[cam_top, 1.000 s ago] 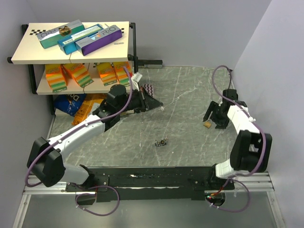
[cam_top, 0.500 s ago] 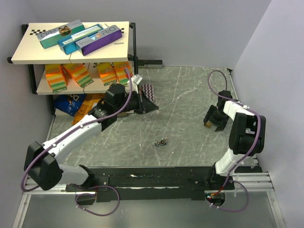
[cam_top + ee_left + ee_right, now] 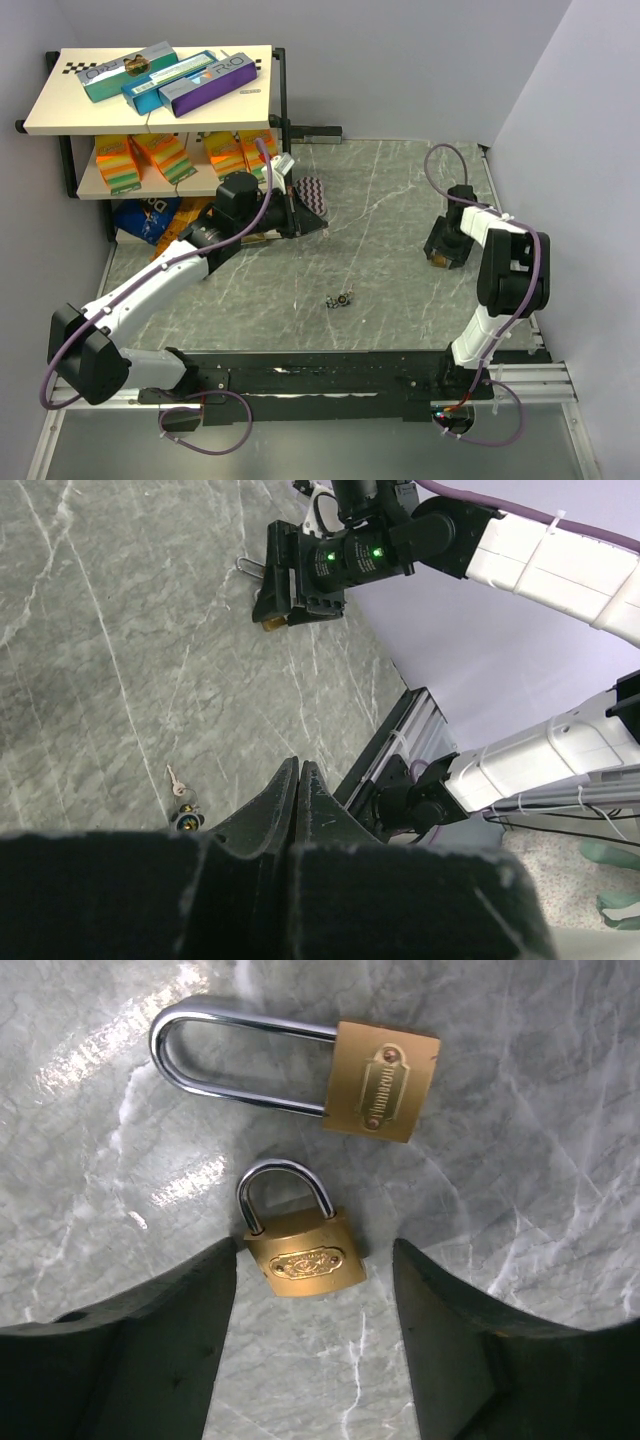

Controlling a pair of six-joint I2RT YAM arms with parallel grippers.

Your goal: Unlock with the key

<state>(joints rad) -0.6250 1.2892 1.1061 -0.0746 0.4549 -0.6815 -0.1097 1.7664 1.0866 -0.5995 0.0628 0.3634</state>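
The key (image 3: 342,298) is a tiny silver bunch lying on the marble near the table's front middle; in the left wrist view the key (image 3: 177,782) lies just left of my shut fingertips. My left gripper (image 3: 322,228) hovers shut and empty, far left of the locks. My right gripper (image 3: 315,1250) points straight down, open, its fingers (image 3: 160,1340) standing either side of a small brass padlock (image 3: 305,1257) without touching it. A second padlock (image 3: 385,1080) with a long shackle lies just beyond. Both shackles look closed. In the top view the right gripper (image 3: 443,250) is at the table's right side.
A two-level shelf (image 3: 60,110) with boxes stands at the back left, with snack bags (image 3: 150,218) on the floor beneath it. A chevron-patterned pouch (image 3: 313,188) lies behind the left gripper. Walls close in the table on the right and at the back.
The right arm has swung its gripper in over the padlocks, and the jaws have narrowed slightly. The left arm has drawn back a little to the left, still shut.
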